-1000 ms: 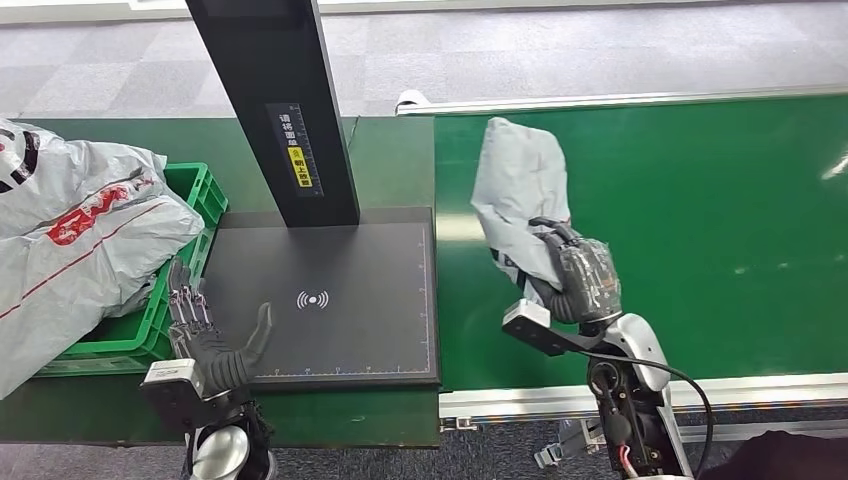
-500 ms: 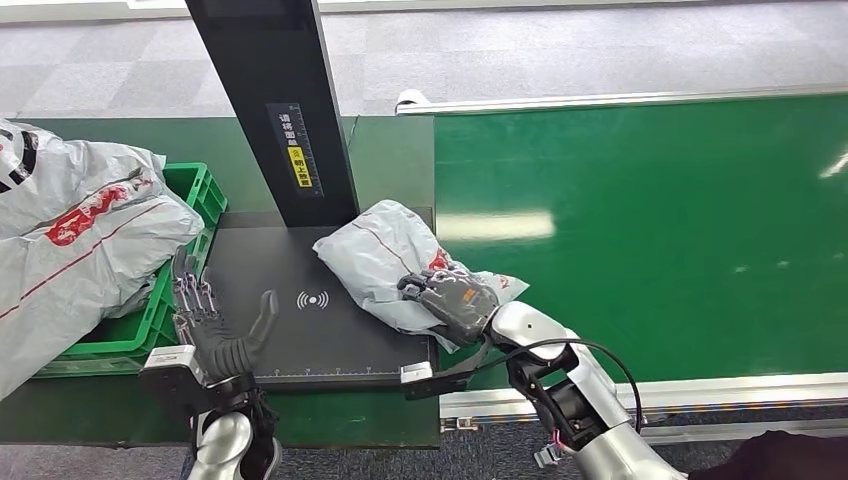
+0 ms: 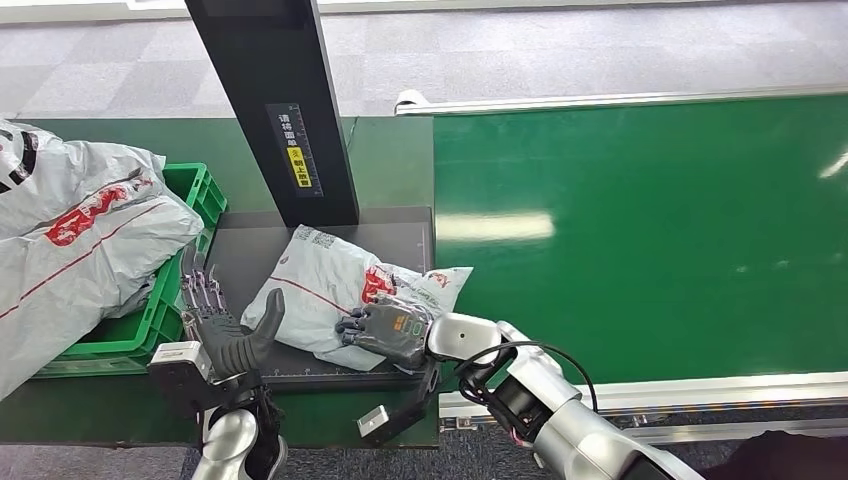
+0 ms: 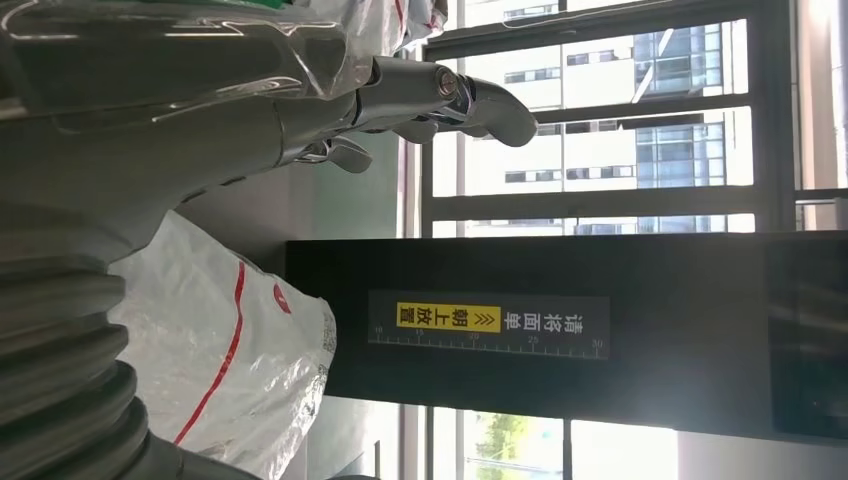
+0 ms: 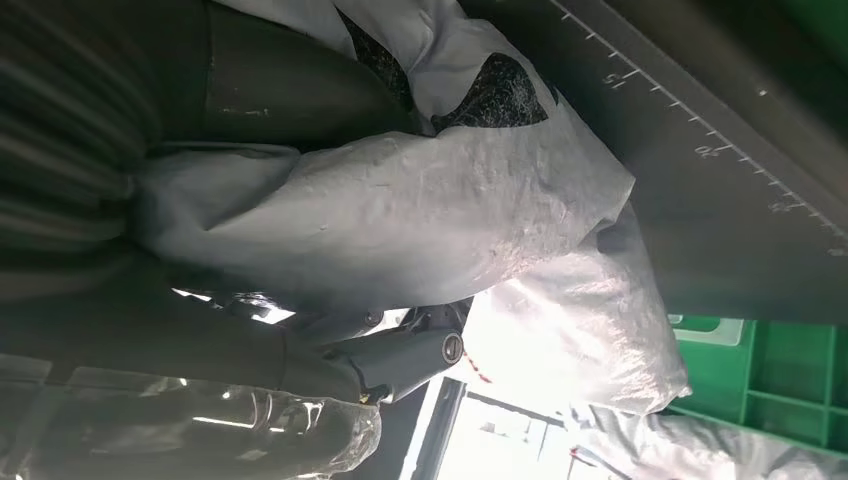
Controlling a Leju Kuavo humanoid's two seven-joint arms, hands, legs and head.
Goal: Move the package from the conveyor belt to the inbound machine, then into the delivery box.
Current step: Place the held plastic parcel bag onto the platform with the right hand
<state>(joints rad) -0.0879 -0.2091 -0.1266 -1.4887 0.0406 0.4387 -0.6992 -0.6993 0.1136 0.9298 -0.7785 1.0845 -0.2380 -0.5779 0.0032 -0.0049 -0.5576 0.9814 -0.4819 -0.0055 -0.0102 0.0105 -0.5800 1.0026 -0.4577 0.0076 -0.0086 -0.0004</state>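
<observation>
Starting from your spread, empty left hand (image 3: 222,335), take the soft, crinkly, likely light and slippery poly-mailer package (image 3: 330,295) lying on the inbound machine's black platform (image 3: 400,235) by its bulk, where your right hand (image 3: 392,331) grips it.

Grey-and-red bags (image 3: 70,230) heaped over the crate's left side; grey carpet (image 3: 600,50) beyond.
</observation>
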